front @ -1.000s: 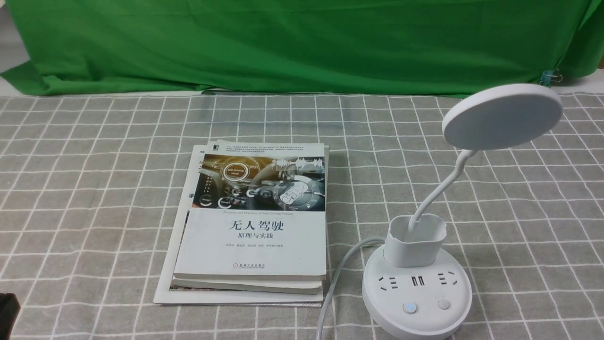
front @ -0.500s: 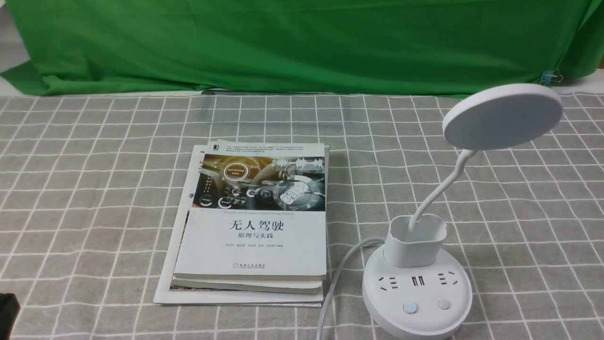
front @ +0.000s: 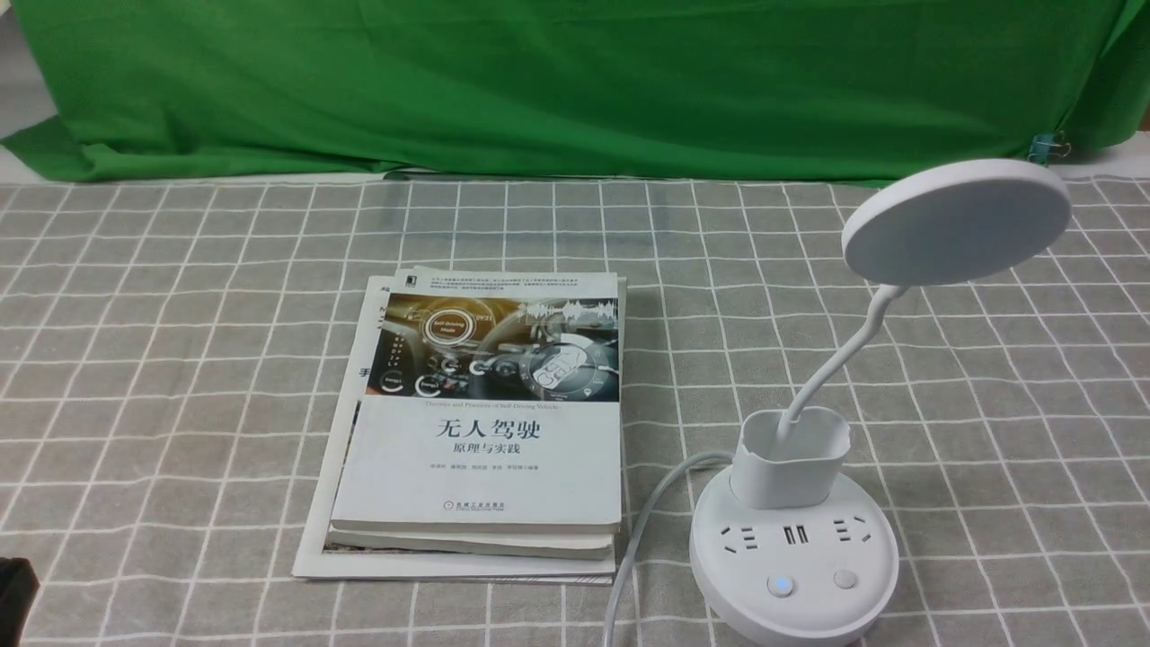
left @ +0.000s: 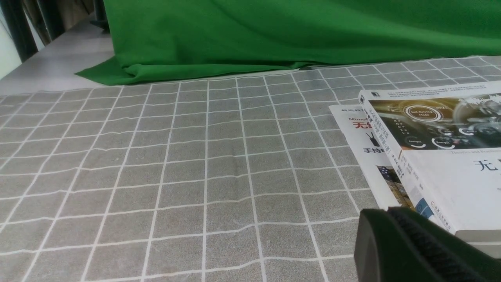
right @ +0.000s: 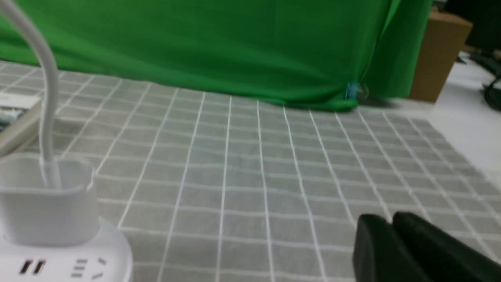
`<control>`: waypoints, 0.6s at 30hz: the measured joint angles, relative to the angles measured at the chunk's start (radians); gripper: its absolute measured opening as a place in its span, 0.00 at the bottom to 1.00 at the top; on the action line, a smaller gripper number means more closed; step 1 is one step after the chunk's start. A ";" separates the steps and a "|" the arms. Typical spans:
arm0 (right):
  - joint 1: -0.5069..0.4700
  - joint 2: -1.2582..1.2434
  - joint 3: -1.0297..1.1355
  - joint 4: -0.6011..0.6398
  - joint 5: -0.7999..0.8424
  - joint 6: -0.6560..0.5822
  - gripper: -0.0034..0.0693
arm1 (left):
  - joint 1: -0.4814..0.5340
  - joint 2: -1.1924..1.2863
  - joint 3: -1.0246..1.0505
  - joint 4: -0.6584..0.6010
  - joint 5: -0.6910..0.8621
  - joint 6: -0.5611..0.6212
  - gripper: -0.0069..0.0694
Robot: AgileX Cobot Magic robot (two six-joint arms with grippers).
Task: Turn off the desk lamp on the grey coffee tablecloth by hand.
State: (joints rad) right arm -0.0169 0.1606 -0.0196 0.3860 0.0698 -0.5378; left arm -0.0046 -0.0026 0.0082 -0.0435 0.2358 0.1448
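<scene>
1. Little of the robot is shown; only claw parts are seen.
2. The left claw (left: 422,250) is seen as matte black, with rounded edges and a finely ribbed pad face.
3. The right claw (right: 415,254) is seen as two smooth black fingers, slightly blurred.
4. A black corner is seen low in the front view.

My front camera looks forward and down across the grey grid-lined tablecloth (front: 180,359). My wrist cameras sit low, facing the green backdrop cloth (left: 274,31); all share both cloths.
</scene>
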 joint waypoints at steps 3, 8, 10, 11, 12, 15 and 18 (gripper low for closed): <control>-0.010 -0.124 0.024 -0.060 0.119 0.034 0.20 | 0.000 0.000 0.000 0.000 0.002 0.000 0.09; -0.018 -0.159 0.027 -0.152 0.191 0.130 0.20 | 0.000 -0.001 0.000 0.007 0.003 0.000 0.09; -0.018 -0.159 0.027 -0.172 0.192 0.164 0.20 | 0.000 -0.001 0.000 0.008 0.001 0.000 0.09; -0.018 -0.159 0.027 -0.176 0.193 0.169 0.20 | 0.000 -0.001 0.000 0.008 0.001 0.000 0.09; -0.018 -0.159 0.027 -0.184 0.194 0.183 0.20 | 0.000 -0.001 0.000 0.009 0.001 0.000 0.09; -0.018 -0.159 0.027 -0.194 0.195 0.197 0.20 | 0.000 -0.001 0.000 0.019 0.001 0.000 0.09; -0.018 -0.159 0.027 -0.212 0.197 0.209 0.21 | 0.000 -0.001 0.000 0.024 0.001 0.000 0.09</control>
State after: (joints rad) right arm -0.0349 0.0013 0.0070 0.1736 0.2666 -0.3284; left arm -0.0046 -0.0039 0.0082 -0.0196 0.2366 0.1448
